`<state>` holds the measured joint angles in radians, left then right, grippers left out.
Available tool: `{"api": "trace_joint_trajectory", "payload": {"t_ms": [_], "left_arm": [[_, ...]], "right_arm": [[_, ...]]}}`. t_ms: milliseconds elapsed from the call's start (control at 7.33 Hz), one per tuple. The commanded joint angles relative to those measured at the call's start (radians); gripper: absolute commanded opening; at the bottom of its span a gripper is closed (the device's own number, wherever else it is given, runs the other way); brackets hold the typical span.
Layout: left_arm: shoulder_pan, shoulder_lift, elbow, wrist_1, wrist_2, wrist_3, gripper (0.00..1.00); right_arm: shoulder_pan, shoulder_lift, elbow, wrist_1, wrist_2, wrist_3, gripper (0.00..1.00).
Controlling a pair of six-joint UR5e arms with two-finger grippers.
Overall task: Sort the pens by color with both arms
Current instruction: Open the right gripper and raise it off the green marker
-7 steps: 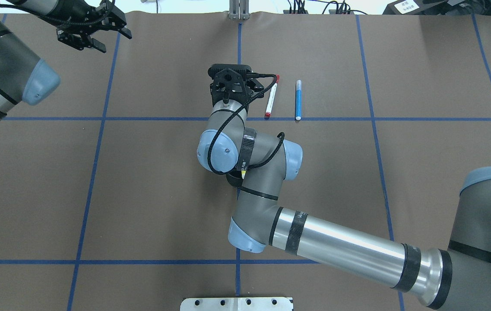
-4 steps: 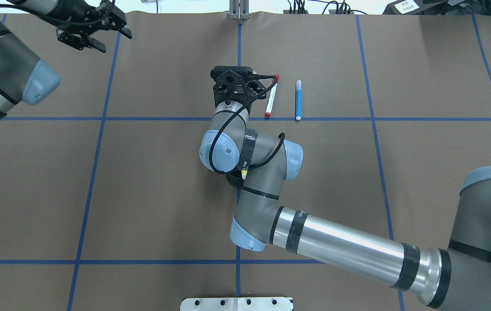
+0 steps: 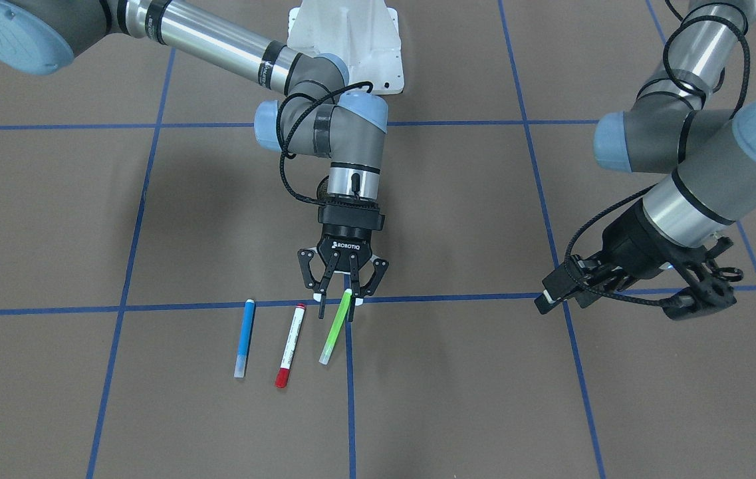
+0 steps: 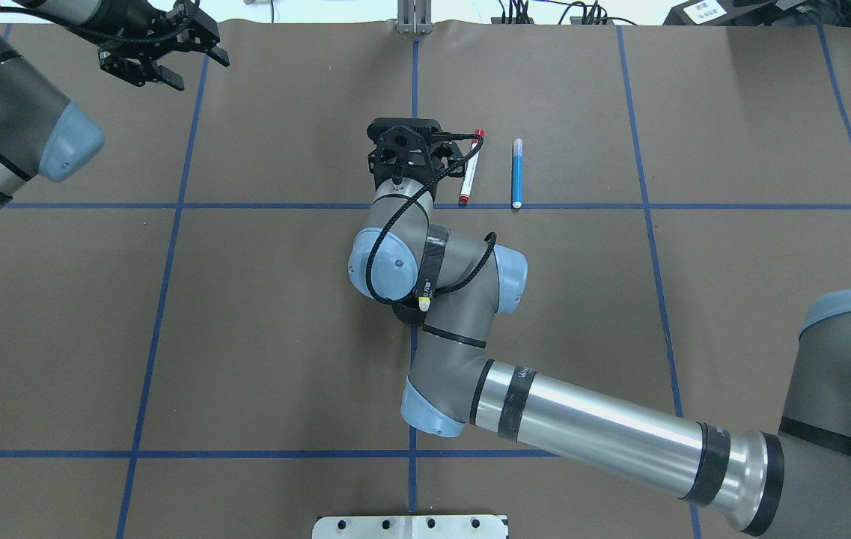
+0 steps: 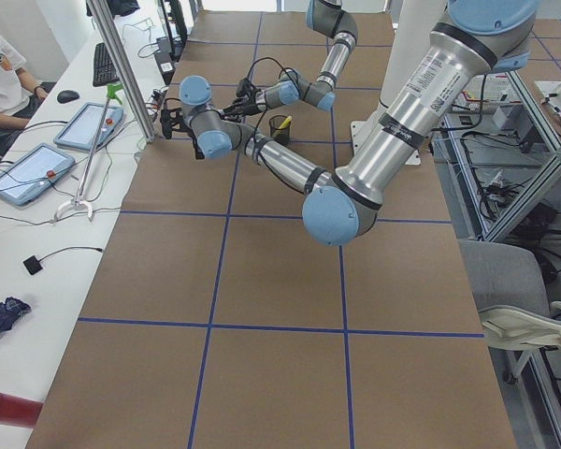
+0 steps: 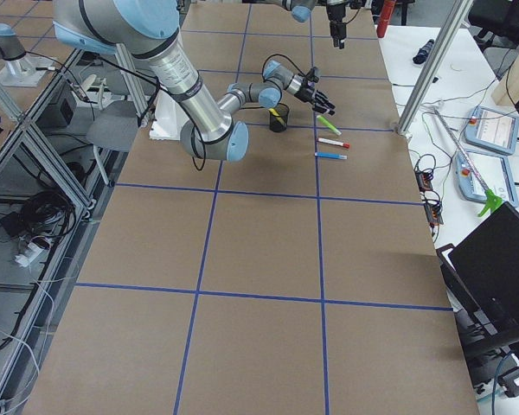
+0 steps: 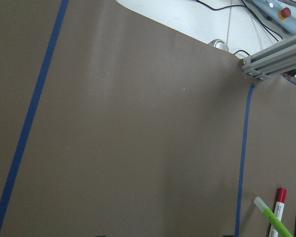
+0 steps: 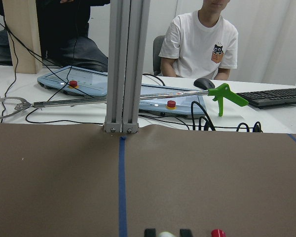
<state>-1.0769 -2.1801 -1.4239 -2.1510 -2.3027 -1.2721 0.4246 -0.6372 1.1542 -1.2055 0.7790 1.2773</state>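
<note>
My right gripper (image 3: 338, 307) is opening around the upper end of the light green pen (image 3: 334, 332), which slants down toward the table next to the centre line. The pen's end shows between the fingertips in the right wrist view (image 8: 165, 234). The white pen with red cap (image 3: 289, 346) and the blue pen (image 3: 243, 336) lie side by side just beyond it. In the overhead view the right wrist hides the green pen. The yellow pen (image 4: 423, 303) stands in the black mesh cup (image 6: 278, 119) under the right arm. My left gripper (image 4: 199, 71) is open and empty at the far left corner.
An aluminium post (image 8: 122, 64) stands at the table's far edge on the centre line. Beyond the edge are tablets, a green-handled grabber (image 8: 222, 96) and seated people. The white pedestal base (image 3: 344, 40) is at the robot's side.
My right wrist has shifted slightly toward the red pen. The red and blue pens and the left arm have not moved.
</note>
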Motion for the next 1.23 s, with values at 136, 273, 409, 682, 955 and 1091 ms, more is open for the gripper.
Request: {"api": "trace_joint_trajectory", "payload": {"t_ms": [136, 273, 409, 682, 955, 1091], "left_arm": [[0.003, -0.012, 0.002, 0.013, 0.002, -0.004, 0.84], [0.006, -0.02, 0.002, 0.013, 0.003, -0.062, 0.84], [0.008, -0.033, 0.0, 0.014, 0.003, -0.096, 0.84], [0.058, -0.024, -0.071, 0.046, 0.008, -0.197, 0.84], [0.202, -0.026, -0.342, 0.412, 0.128, -0.23, 0.84], [0.33, -0.033, -0.46, 0.565, 0.264, -0.237, 0.84]], "right_arm": [[0.002, -0.063, 0.202, 0.003, 0.076, -0.047, 0.62], [0.009, -0.082, 0.296, 0.001, 0.138, -0.068, 0.62], [0.046, -0.132, 0.411, -0.006, 0.228, -0.067, 0.63], [0.187, -0.241, 0.578, -0.052, 0.504, -0.065, 0.78], [0.304, -0.307, 0.657, -0.133, 0.736, -0.053, 0.97], [0.356, -0.381, 0.711, -0.161, 0.847, -0.056, 0.98]]}}
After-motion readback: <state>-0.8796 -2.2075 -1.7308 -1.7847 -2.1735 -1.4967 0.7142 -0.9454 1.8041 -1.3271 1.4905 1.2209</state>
